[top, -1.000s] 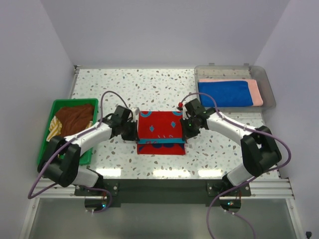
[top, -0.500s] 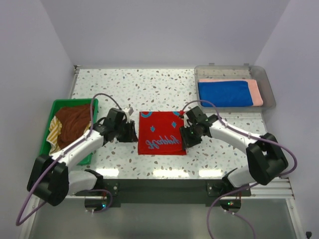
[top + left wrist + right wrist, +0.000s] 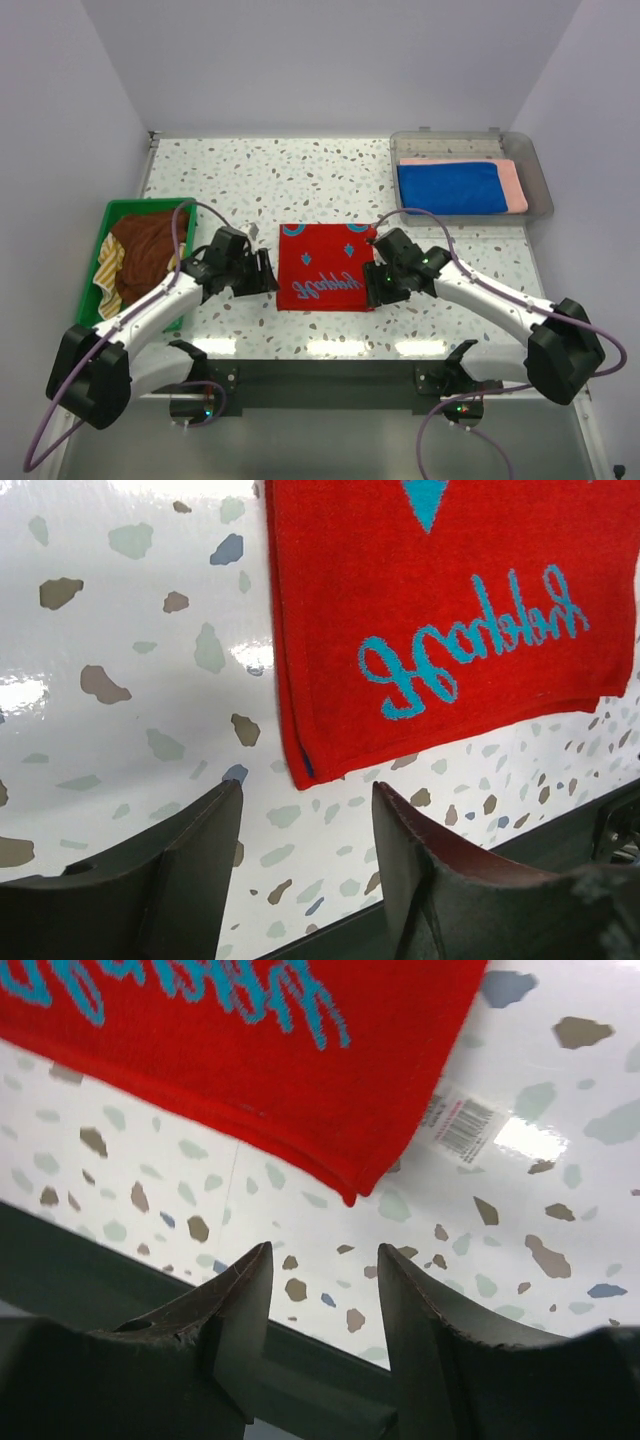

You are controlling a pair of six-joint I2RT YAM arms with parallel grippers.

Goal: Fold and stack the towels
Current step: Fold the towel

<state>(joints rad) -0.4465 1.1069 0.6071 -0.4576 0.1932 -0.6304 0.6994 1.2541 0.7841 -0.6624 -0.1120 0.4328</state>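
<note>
Two towels sit in the green basket [image 3: 150,204] at the tabletop's left edge: we see a brown towel [image 3: 150,245] with a yellowish striped towel [image 3: 107,263] beside it. Our left gripper [image 3: 264,272] is spread and empty, just beside the left side of the folded red towel [image 3: 322,265], which lies flat near the middle of the near edge. Our right gripper [image 3: 372,288], also spread and empty, is at that towel's near right corner. In the clear tray [image 3: 540,185] at the far right corner, a royal blue towel [image 3: 450,187] lies on a salmon pink towel [image 3: 514,180].
</note>
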